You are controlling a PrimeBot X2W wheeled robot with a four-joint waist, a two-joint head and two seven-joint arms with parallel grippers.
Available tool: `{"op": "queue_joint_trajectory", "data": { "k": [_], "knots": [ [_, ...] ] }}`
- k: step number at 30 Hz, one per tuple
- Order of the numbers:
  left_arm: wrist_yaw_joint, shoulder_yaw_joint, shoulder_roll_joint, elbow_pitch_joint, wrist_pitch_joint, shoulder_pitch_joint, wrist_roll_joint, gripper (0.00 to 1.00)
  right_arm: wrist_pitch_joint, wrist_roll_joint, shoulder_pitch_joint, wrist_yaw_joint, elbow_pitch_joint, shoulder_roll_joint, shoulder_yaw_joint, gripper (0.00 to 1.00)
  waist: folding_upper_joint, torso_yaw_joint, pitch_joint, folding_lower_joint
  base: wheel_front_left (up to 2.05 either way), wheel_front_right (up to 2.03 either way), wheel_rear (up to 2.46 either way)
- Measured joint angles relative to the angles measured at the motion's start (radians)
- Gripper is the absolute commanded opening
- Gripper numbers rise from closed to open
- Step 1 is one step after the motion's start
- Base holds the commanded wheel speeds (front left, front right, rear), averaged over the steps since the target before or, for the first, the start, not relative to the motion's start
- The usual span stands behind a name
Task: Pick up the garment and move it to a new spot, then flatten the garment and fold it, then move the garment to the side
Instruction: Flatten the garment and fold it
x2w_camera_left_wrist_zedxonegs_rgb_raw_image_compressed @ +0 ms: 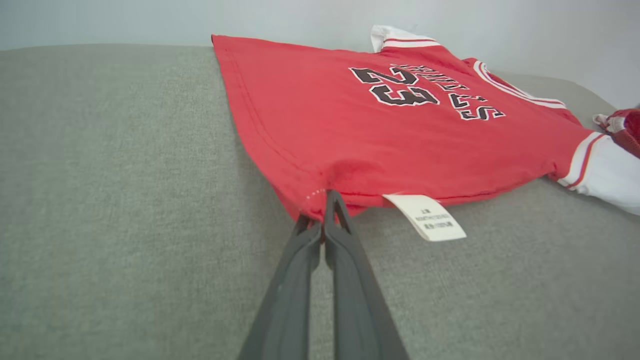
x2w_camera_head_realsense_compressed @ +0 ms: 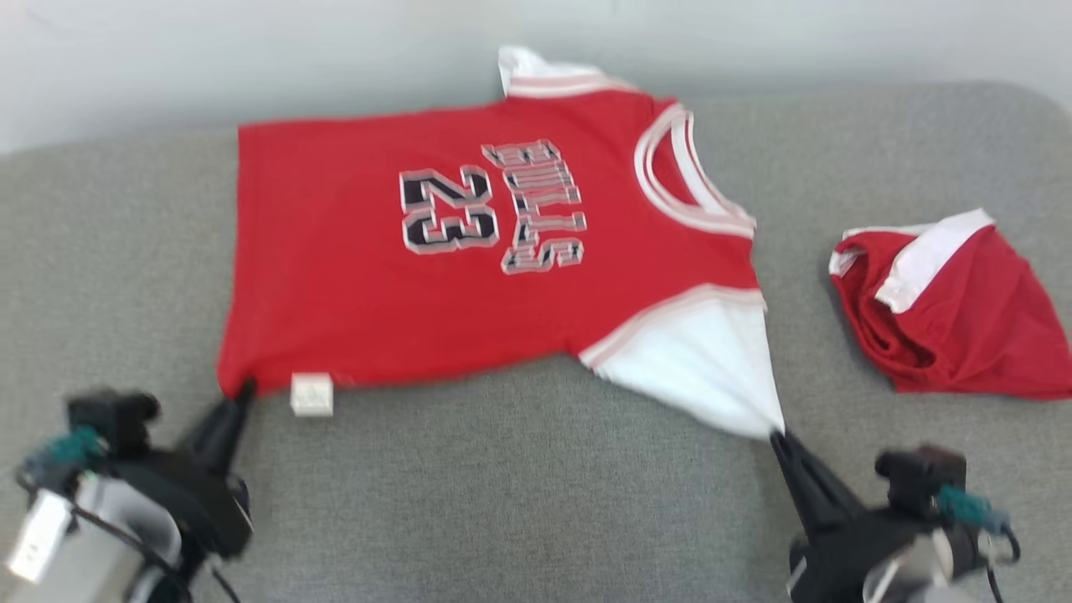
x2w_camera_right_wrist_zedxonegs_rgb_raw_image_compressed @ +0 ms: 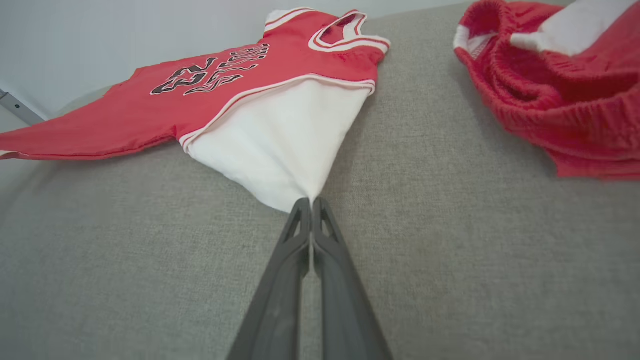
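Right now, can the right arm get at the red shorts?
Probably yes: only bare cushion lies between the shorts and its fingers, but they are shut on the white sleeve of the jersey and must release first.

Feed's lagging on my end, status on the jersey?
Left claw shut on jersey hem corner. Right claw shut on white sleeve tip. Jersey spread out, unfolded. Shorts apart, on the right.

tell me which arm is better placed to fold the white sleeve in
Right, likely. The right gripper is shut on the sleeve tip; the left gripper pinches the jersey hem corner, away from it.
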Motion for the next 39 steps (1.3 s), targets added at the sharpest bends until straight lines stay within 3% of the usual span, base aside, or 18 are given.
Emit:
{"op": "queue_joint_trajectory", "data": {
  "k": [9,18,29,39],
  "knots": [
    [0.003,-0.045,-0.020,0.002,-0.009,0.144,0.037,0.00,0.048,0.045,0.212,-0.009,-0.047,-0.012,-0.012,0.00,0.0000,0.010,-0.131,0.0000,0.00,0.00,0.00],
    [0.038,-0.090,-0.017,-0.038,0.000,0.258,0.047,0.00,0.123,0.083,0.364,-0.033,-0.136,-0.036,-0.019,0.00,-0.0001,0.029,-0.231,0.0000,0.00,0.00,0.00],
    [0.091,-0.107,0.005,-0.077,0.019,0.314,0.056,0.00,0.235,0.122,0.439,-0.063,-0.211,-0.043,-0.009,0.00,-0.0001,0.054,-0.249,0.0002,0.00,0.00,0.00],
    [0.099,-0.120,-0.015,-0.062,0.045,0.315,0.056,0.00,0.313,0.129,0.437,-0.098,-0.221,-0.053,0.004,0.00,0.0000,0.044,-0.237,0.0003,0.00,0.00,0.00]
  ]
}}
